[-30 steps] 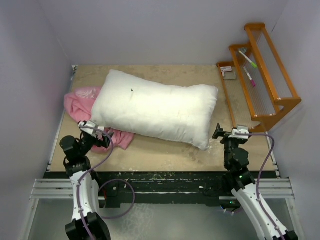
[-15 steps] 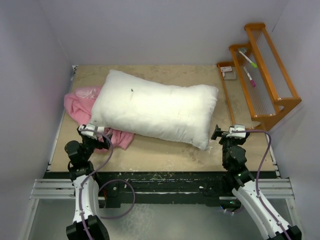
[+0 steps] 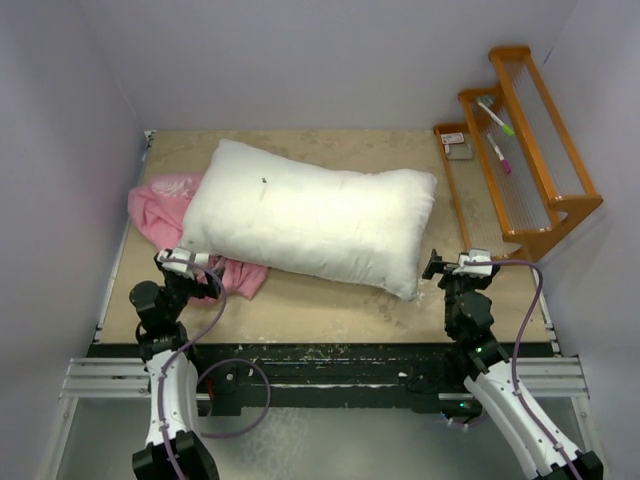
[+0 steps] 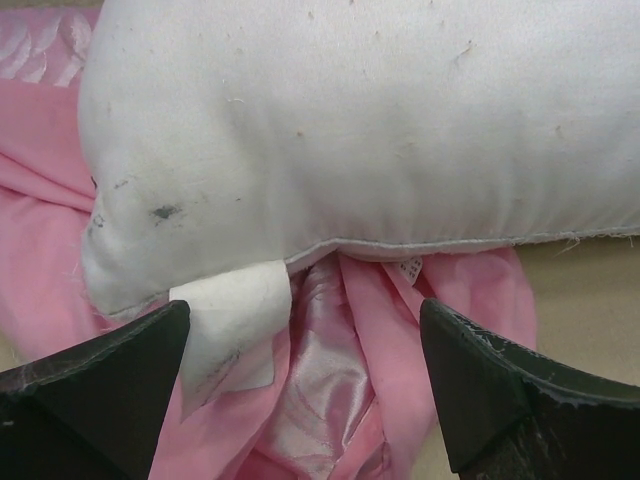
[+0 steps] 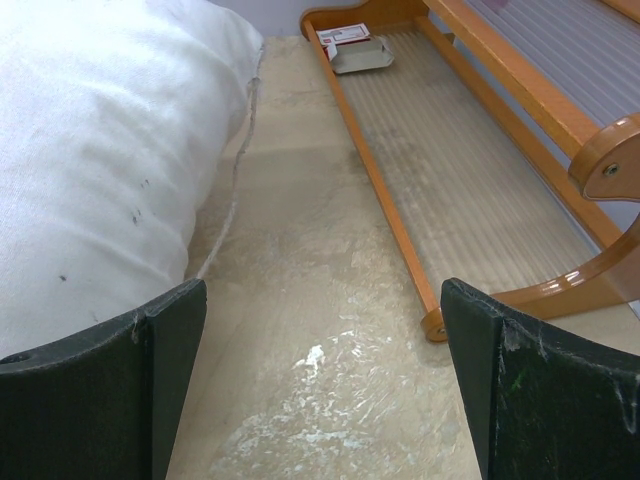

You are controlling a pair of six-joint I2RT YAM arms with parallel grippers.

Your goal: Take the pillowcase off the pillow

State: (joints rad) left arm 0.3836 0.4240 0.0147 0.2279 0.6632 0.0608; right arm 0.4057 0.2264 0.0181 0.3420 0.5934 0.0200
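Note:
The white pillow (image 3: 310, 217) lies bare across the middle of the table. The pink pillowcase (image 3: 158, 213) is crumpled under and beside its left end, with a fold sticking out at the near left (image 3: 240, 276). In the left wrist view the pillow (image 4: 380, 130) fills the top and the pillowcase (image 4: 340, 370) lies below it between the fingers. My left gripper (image 3: 185, 265) is open and empty just in front of that fabric. My right gripper (image 3: 458, 266) is open and empty beside the pillow's right near corner (image 5: 90, 170).
An orange wooden stepped rack (image 3: 520, 160) stands along the right side with pens on its upper steps and a small tray (image 5: 360, 55) at its far end. Grey walls close in the left, back and right.
Since one second ago the left gripper has come down slightly. In the last half second nothing has moved.

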